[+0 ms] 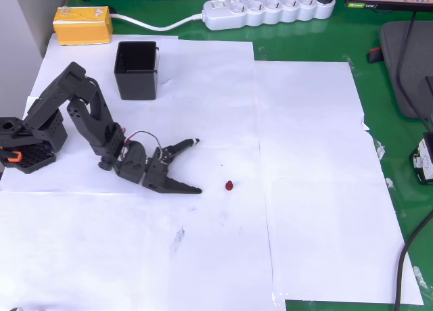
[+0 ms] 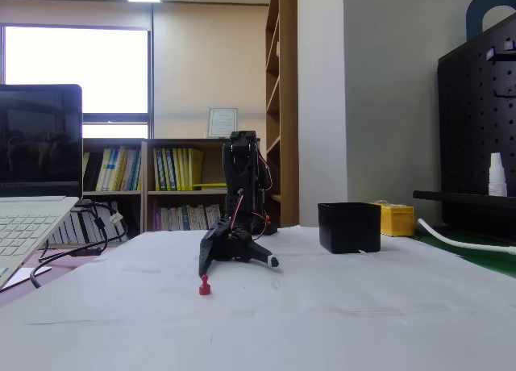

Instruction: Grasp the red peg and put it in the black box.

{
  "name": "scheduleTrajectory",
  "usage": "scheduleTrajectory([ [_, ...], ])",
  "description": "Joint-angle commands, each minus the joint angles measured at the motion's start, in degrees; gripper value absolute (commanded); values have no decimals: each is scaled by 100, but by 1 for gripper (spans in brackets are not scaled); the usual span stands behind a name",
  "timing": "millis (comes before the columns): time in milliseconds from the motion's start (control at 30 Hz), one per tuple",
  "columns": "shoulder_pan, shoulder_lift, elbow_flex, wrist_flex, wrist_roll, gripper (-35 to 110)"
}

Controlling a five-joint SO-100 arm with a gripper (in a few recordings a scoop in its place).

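Fingers (image 1: 196, 165) spread, red peg (image 1: 229, 185) apart

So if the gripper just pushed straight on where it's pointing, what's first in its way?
Probably the red peg: in the overhead view the open gripper points right, roughly at it, though it may pass just beside.

Bare white paper sheets (image 1: 304, 155) lie between the black two-finger gripper (image 1: 197, 165), its jaws spread, and the tiny dark red peg (image 1: 229, 185). The way to the small square black plastic box (image 1: 137, 70) is likewise bare, with the yellow rectangular box (image 1: 82, 24) standing beyond it.
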Motion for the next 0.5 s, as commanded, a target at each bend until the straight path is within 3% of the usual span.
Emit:
scheduleTrajectory([
  [0,97,53,431,97,-88,56],
  [467,97,431,1547,773,-97,56],
])
